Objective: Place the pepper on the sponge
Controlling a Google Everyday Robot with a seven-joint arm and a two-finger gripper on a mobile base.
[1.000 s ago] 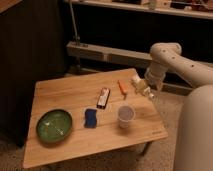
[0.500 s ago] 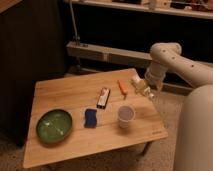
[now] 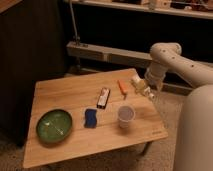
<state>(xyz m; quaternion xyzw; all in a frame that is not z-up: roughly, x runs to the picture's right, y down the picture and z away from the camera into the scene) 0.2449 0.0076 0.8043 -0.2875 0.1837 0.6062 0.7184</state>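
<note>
The slim orange pepper (image 3: pixel 121 87) lies on the wooden table (image 3: pixel 65 92), toward its far right. The dark-blue sponge (image 3: pixel 90 117) rests flat near the table's middle front, left of the cup. My gripper (image 3: pixel 140 87) hangs at the end of the white arm over the table's right edge, just right of the pepper and apart from it. Nothing shows between gripper and pepper.
A pale cup (image 3: pixel 125 116) stands right of the sponge. A dark bar with a pale stripe (image 3: pixel 103 97) lies between pepper and sponge. A round green plate (image 3: pixel 53 125) sits at the front left. Behind the table runs a dark shelf unit (image 3: pixel 100 50).
</note>
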